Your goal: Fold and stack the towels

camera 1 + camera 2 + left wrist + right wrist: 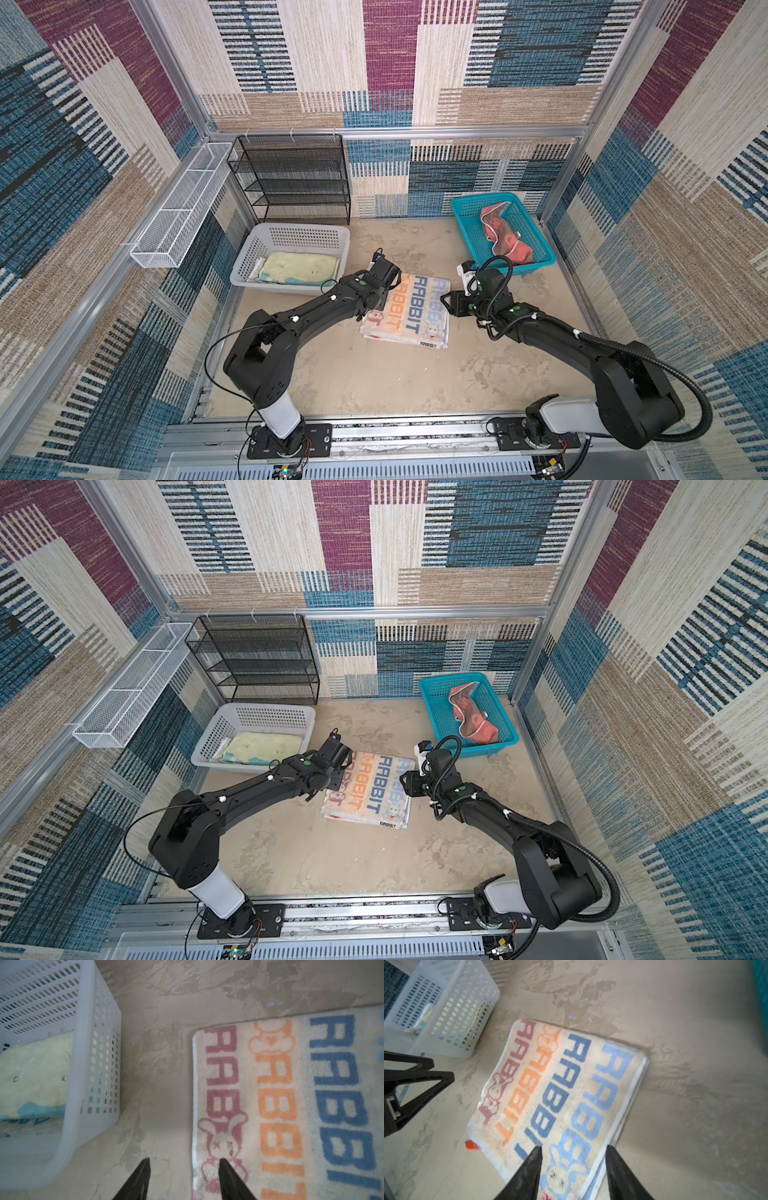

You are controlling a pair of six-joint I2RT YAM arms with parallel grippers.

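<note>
RABBIT-lettered towel (pixel 409 309) lay folded flat on the table (pixel 374 374), mid-workspace, between the white basket (pixel 299 227) and the teal basket (pixel 484 198). Soft terry, light and floppy, with several layers showing at the open edges. I'd judge it would sag and come unfolded if you lifted it by one corner. Best hold, probably: pinch all layers at two corners of one side, or slide under the folded edge.

Your left gripper (pixel 184 1160) was released, jaws apart, nothing between them. One finger was over the towel's red-lettered border and the other over bare table, so it straddled that edge. Your right gripper (pixel 573 1148) was also spread and empty, hovering over the opposite, light-blue side, with one finger above the rabbit print and the other just outside the layered hem. Contact with the cloth: none yet from either gripper.

In the white basket sat the pale yellow towel (pixel 299 268), folded, teal trim showing. In the teal basket the coral-orange towel (pixel 505 235) was crumpled and unfolded, well apart from both grippers.
</note>
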